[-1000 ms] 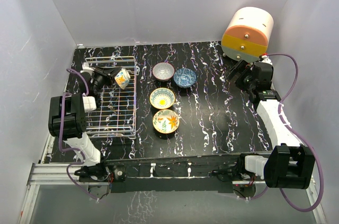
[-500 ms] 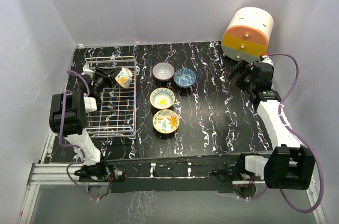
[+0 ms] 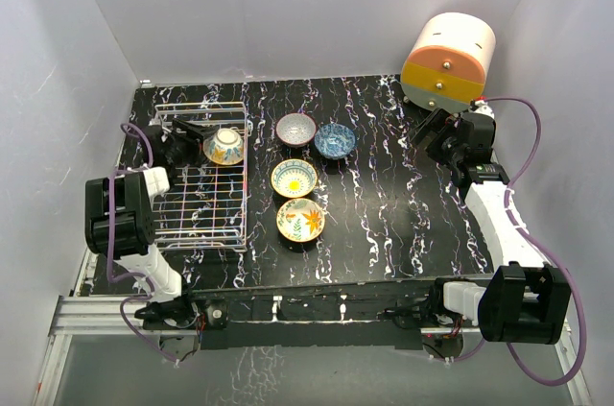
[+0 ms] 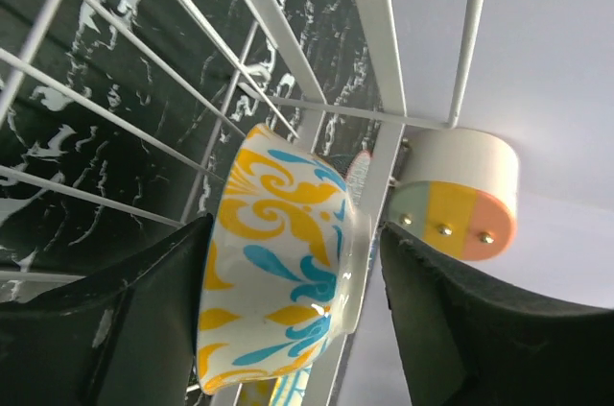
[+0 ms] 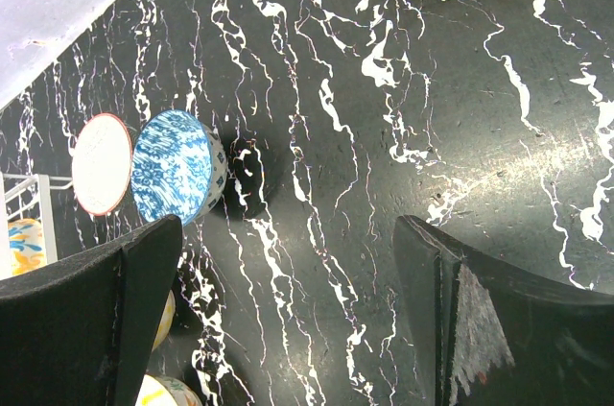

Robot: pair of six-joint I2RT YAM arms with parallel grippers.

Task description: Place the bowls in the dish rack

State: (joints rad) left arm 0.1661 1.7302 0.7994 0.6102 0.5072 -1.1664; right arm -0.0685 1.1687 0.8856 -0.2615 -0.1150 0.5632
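now, in the overhead view, the left hand has spread apart over the last second. the yellow-patterned bowl, which it was holding tilted on its side, sits mouth-down at the far end of the dish rack. four more wait on the counter just right of the rack: the grey bowl, the blue bowl, the yellow-rimmed bowl and the orange floral bowl. the right hand hangs near the drum, well apart from them.

left wrist view: the fingers stand apart on either side of the yellow-patterned bowl. a gap shows on the base side; contact on the other side cannot be told.

right wrist view: the right hand is spread with nothing between its fingers, above bare counter.

judgement: one bowl is loaded and four remain. the left hand should back out without nudging the bowl.
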